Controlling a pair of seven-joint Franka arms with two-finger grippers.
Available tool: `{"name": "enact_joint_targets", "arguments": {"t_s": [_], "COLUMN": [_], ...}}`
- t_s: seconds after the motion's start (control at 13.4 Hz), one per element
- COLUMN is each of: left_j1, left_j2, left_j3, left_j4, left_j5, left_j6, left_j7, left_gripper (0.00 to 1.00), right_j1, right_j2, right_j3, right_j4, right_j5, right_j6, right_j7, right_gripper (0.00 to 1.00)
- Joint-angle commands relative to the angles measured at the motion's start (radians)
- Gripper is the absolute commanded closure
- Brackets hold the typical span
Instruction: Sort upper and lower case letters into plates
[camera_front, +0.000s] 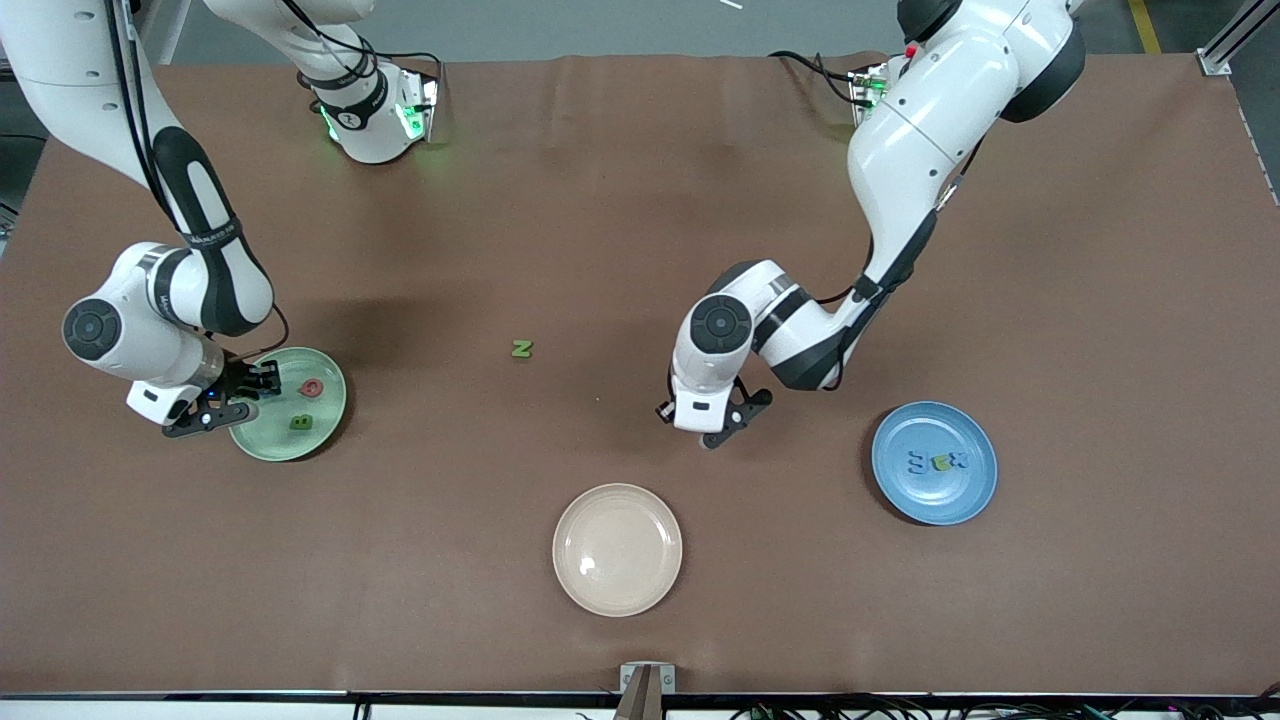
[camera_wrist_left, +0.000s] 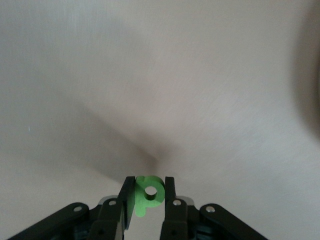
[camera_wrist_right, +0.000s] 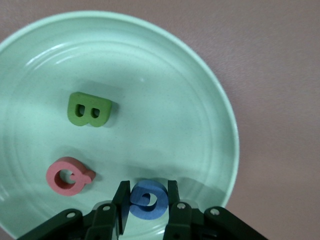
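Note:
The mint green plate (camera_front: 262, 440) lies toward the right arm's end of the table and holds a green B (camera_front: 300, 423) and a pink letter (camera_front: 312, 388). My right gripper (camera_front: 264, 381) is low over this plate, shut on a blue letter (camera_wrist_right: 147, 200); the B (camera_wrist_right: 90, 110) and the pink letter (camera_wrist_right: 69, 175) also show in the right wrist view. The blue plate (camera_front: 930, 500) toward the left arm's end holds a few letters (camera_front: 938, 462). My left gripper (camera_front: 712, 438) is over bare table between the plates, shut on a green lowercase p (camera_wrist_left: 149, 192). A green letter (camera_front: 521, 348) lies alone mid-table.
A beige plate (camera_front: 617, 549) with nothing in it lies nearest the front camera, near the table's middle. The brown table top (camera_front: 640, 200) stretches wide around the plates.

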Motion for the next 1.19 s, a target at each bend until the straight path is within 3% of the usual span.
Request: {"name": "enact_joint_targets", "arguments": {"t_s": [0.0,0.15,0.45,0.67,0.82,0.97,1.12], "left_j1": [0.061,0.120,0.260,0.360,0.435,0.461,0.507], "left_j2": [-0.073,-0.110,-0.139,-0.145,-0.154,-0.157,-0.177], "left_j3": [0.003,-0.001,-0.005,-0.005,-0.005,-0.003,-0.003], "left_j4": [-0.003,-0.009,-0.020,-0.055,-0.099,-0.147,-0.191], "left_j5": [0.014,0.014,0.014,0.016,0.019,0.019,0.025], "left_j6": [-0.075,-0.125,-0.242,-0.254,-0.260,-0.260,-0.260], "left_j7": [-0.003,0.001,0.193,0.329,0.420,0.431,0.434], "left_gripper": [0.99,0.99,1.00,1.00,1.00,0.99,0.98], "right_j1": [-0.013,-0.012,0.031,0.166,0.249,0.345,0.436], "right_j2": [-0.004,-0.013,-0.177,-0.257,-0.268,-0.262,-0.246], "right_j3": [0.014,0.014,0.015,0.015,0.018,0.017,0.017], "right_j4": [-0.015,-0.015,-0.013,-0.016,-0.036,-0.036,-0.035], "right_j5": [0.003,0.003,0.005,0.006,0.028,0.127,0.132], "right_j6": [0.015,0.002,-0.216,-0.349,-0.347,-0.321,-0.231], "right_j7": [-0.009,-0.004,0.052,0.308,0.436,0.457,0.502], "right_gripper": [0.62,0.00,0.00,0.00,0.00,0.00,0.00]}}
